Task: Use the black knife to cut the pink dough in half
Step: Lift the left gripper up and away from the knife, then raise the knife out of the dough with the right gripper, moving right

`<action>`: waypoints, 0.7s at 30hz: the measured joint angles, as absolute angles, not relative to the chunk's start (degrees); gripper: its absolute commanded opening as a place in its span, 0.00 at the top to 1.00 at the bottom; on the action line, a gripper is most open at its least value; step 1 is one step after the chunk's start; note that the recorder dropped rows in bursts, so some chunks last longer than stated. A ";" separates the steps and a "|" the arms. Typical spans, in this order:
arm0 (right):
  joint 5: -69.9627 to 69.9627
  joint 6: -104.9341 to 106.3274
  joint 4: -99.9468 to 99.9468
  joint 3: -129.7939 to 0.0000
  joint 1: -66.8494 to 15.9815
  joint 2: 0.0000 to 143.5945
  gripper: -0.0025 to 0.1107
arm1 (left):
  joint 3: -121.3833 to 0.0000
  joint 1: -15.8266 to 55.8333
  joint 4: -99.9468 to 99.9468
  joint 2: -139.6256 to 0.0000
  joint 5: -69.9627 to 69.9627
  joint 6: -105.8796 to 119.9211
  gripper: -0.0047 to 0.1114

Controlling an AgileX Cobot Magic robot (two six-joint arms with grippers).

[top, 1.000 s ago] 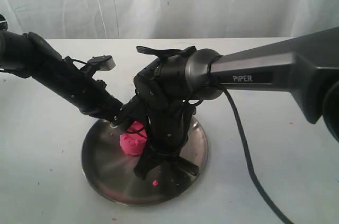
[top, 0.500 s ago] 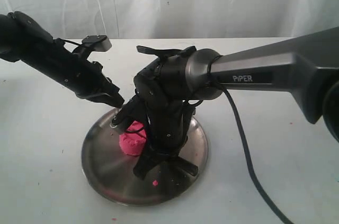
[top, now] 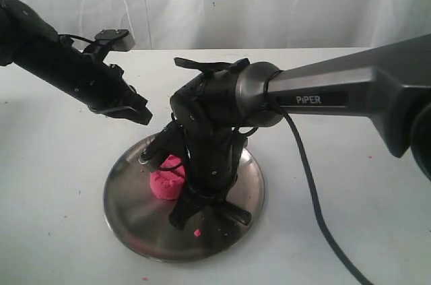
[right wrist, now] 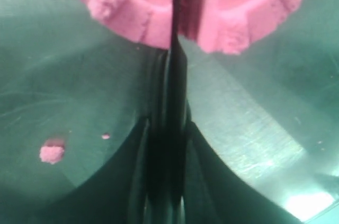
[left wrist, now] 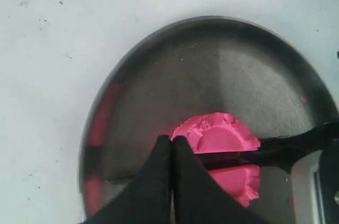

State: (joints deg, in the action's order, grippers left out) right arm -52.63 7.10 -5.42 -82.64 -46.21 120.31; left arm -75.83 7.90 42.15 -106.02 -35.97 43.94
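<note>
The pink dough [top: 166, 182] sits on the steel plate [top: 131, 214]. In the left wrist view the black knife [left wrist: 288, 147] lies in a slit across the pink dough [left wrist: 220, 138], with a half on either side. The right wrist view looks along the black knife [right wrist: 177, 54], which runs edge-on into the pink dough [right wrist: 140, 4]. My right gripper [right wrist: 167, 128] is shut on the knife and stands over the plate, right gripper [top: 202, 197] beside the dough. My left gripper [top: 139, 115] hangs above the plate's far-left rim, left gripper [left wrist: 171, 142] shut and empty.
A tiny pink crumb [top: 197, 233] lies on the plate near its front; the same crumb [right wrist: 51, 153] shows in the right wrist view. The plate stands on a white table [top: 54, 184] with a white curtain [top: 269, 2] behind.
My left gripper has lifted off the dough and pulled back up and to the left. The right gripper and the knife have stayed in place at the dough.
</note>
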 measured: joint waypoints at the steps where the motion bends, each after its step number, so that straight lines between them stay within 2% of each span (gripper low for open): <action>1: -52.76 7.10 -5.14 -82.64 -46.21 120.19 0.92 | -75.83 7.90 42.15 -105.72 -35.85 43.85 0.96; 21: -54.66 9.60 -0.48 -82.64 -46.21 119.74 0.92 | -73.68 7.90 42.03 -100.45 -34.54 42.20 0.96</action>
State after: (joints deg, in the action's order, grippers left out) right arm -54.66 9.60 -0.48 -82.64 -46.21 119.74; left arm -73.68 7.90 42.03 -100.45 -34.54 42.20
